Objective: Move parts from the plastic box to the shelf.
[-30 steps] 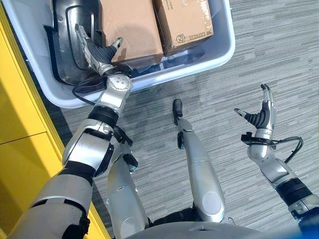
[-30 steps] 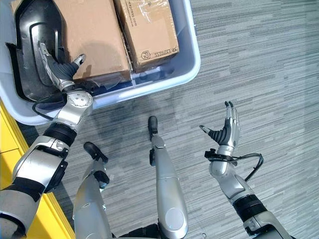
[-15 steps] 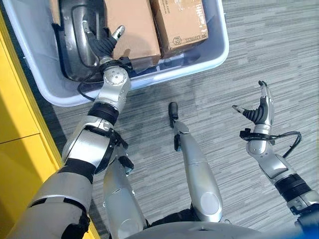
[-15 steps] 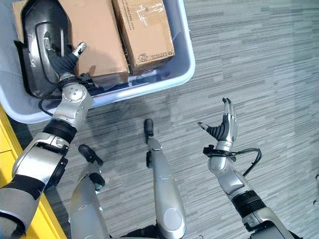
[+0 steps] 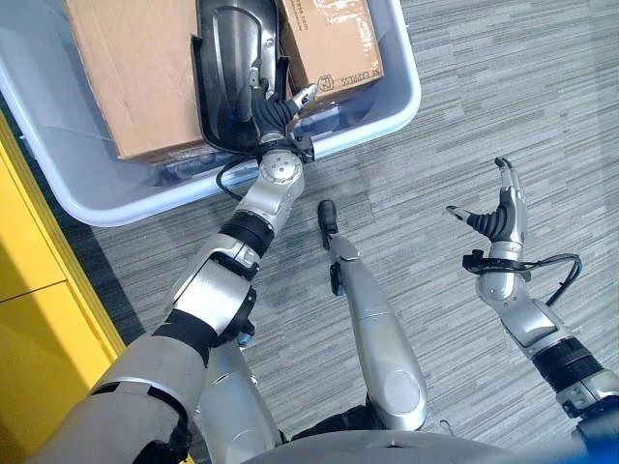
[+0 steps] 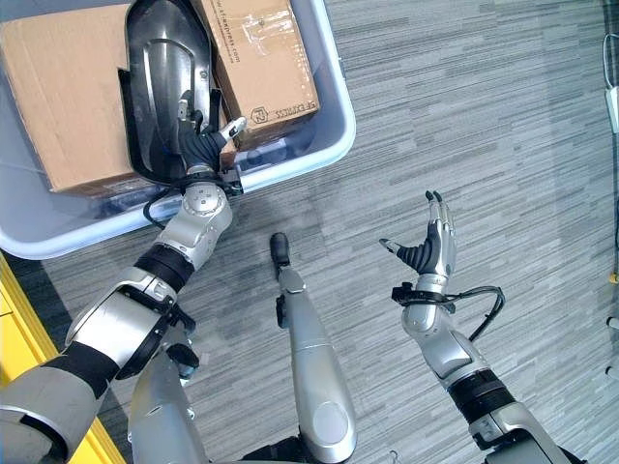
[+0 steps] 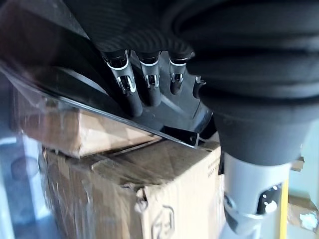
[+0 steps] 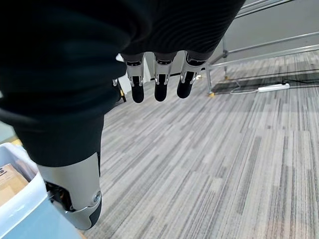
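The left hand point(image 6: 198, 145) is open against the black part point(image 6: 166, 72), which lies across 2 cardboard boxes point(image 6: 58, 97) in the plastic box point(image 6: 334, 135). The right hand point(image 6: 430, 253) hovers spread over the carpet.

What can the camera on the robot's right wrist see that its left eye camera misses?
The right wrist view alone takes in the far side of the room: a metal frame standing on the carpet and a white power strip beside it. The left eye view shows the left hand open against the black plastic part, lying across two cardboard boxes. Both show the open right hand, the grey carpet and the plastic box.
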Tool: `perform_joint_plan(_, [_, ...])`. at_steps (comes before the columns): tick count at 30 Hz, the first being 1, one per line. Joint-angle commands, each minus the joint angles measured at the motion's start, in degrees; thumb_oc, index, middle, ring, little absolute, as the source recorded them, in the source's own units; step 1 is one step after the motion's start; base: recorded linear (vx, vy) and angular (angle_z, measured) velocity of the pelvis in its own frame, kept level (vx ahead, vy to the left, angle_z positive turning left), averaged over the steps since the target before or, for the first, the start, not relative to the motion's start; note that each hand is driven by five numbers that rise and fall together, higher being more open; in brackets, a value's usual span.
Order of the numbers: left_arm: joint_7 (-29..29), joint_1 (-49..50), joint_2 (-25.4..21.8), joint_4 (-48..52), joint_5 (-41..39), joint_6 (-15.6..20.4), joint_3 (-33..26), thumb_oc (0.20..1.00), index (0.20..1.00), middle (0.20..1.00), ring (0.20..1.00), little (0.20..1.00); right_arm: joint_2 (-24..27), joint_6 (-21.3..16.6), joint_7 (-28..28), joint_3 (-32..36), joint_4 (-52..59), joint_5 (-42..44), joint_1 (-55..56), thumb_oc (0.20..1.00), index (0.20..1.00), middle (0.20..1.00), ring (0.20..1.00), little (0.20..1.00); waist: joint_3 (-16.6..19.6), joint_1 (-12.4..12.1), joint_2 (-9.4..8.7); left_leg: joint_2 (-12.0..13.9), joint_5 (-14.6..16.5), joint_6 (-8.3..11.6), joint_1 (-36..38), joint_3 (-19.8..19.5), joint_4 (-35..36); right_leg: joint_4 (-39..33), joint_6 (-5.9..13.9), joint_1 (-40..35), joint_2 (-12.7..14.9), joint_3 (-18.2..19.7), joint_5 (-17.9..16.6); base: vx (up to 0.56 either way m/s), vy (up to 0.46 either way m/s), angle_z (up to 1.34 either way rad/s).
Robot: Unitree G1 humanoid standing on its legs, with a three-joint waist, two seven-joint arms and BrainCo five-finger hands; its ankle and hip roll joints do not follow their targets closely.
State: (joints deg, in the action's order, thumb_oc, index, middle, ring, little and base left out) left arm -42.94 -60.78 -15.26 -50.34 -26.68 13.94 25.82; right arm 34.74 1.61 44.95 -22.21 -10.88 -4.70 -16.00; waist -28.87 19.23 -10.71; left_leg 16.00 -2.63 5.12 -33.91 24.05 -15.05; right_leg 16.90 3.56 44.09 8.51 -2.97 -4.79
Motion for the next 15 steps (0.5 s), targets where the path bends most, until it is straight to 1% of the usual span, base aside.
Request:
perform_joint_plan(1, [-16.09,0.35,-3.93,3.17,16.17,2.66,-3.05,1.000,1.000,1.000,1.000,1.000,2.10,-2.44,1.30,1.36,1.56,0.10,1.15,1.000,1.000,1.000,1.000,1.000,-0.92,0.09,-0.55,1.01,8.08,-0.59,-4.81,-1.34,-10.64,0.43,0.43,-2.64,-1.30,-4.53,6.02,-0.01,-0.036,-0.04])
perform_joint_plan(2, [-21.18,-0.63,-6.64,5.57,22.73,4.68,-3.62,1.000,1.000,1.000,1.000,1.000,2.15,-3.20,2.63,1.22,0.91,0.22,2.29,1.000,1.000,1.000,1.000,1.000,-0.92,-0.70,0.26,0.57,8.11,-0.65,-4.56,-1.57,-10.32,0.39,0.40,-2.89,-0.91,-4.73,6.22,-0.01,-0.032,-0.05])
perform_joint_plan(3, [-21.92,-0.60,-6.88,6.08,23.53,4.73,-3.63,1.000,1.000,1.000,1.000,1.000,2.10,-3.41,2.87,1.21,0.76,0.08,2.48,1.000,1.000,1.000,1.000,1.000,-0.92,-0.82,0.38,0.51,8.11,-0.67,-4.56,-1.64,-10.30,0.39,0.42,-2.91,-0.85,-4.79,6.22,-0.02,-0.051,-0.07])
perform_joint_plan(4, [-25.30,-0.50,-8.20,8.35,28.05,5.45,-3.76,1.000,1.000,1.000,1.000,1.000,1.90,-3.92,3.75,1.40,0.47,-0.10,3.46,1.000,1.000,1.000,1.000,1.000,-0.92,-1.62,0.98,0.04,8.02,-0.78,-4.34,-1.98,-9.78,0.14,0.56,-3.20,-0.41,-5.38,6.06,-0.02,-0.036,-0.04])
perform_joint_plan(5, [-25.67,-0.33,-8.42,8.91,28.69,5.67,-3.81,1.000,1.000,1.000,1.000,1.000,1.81,-4.02,4.13,1.36,0.37,-0.19,3.70,1.000,1.000,1.000,1.000,1.000,-0.92,-1.82,1.14,-0.08,7.97,-0.80,-4.26,-2.05,-9.56,0.07,0.60,-3.30,-0.29,-5.54,6.04,-0.02,-0.040,0.00])
perform_joint_plan(8, [-29.84,0.72,-9.44,12.31,35.25,7.79,-5.27,1.000,1.000,1.000,1.000,1.000,1.51,-4.76,5.80,1.31,0.23,-1.00,5.14,1.000,1.000,1.000,1.000,1.000,-0.92,-2.87,1.77,-0.65,7.77,-0.82,-3.88,-2.48,-8.57,-0.30,0.84,-3.80,0.25,-6.31,6.09,-0.01,-0.022,0.10])
perform_joint_plan(10, [-33.05,2.30,-11.01,17.65,40.22,8.48,-6.91,1.000,1.000,1.000,1.000,1.000,1.34,-5.03,7.27,1.31,0.56,-1.54,6.71,1.000,1.000,1.000,1.000,1.000,-0.92,-3.78,2.35,-1.25,7.67,-0.92,-3.42,-3.02,-7.81,-0.44,0.89,-4.48,0.61,-6.87,6.44,-0.01,-0.016,0.20])
perform_joint_plan(12, [-33.99,3.21,-12.11,22.05,43.58,9.01,-7.95,1.000,1.000,1.000,1.000,1.000,1.19,-5.13,8.00,1.37,0.74,-2.06,7.45,1.000,1.000,1.000,1.000,1.000,-0.92,-4.40,2.81,-1.63,7.56,-0.99,-3.24,-3.33,-7.42,-0.44,0.93,-4.74,0.88,-7.26,6.60,-0.01,-0.004,0.20])
perform_joint_plan(15, [-33.16,3.36,-12.82,24.61,44.20,9.86,-8.09,1.000,1.000,1.000,1.000,1.000,1.15,-4.61,8.50,1.31,1.19,-2.60,7.90,1.000,1.000,1.000,1.000,1.000,-0.92,-4.67,3.05,-1.90,7.51,-1.04,-2.98,-3.48,-7.04,-0.52,1.02,-4.97,1.04,-7.45,6.67,0.00,0.001,0.03])
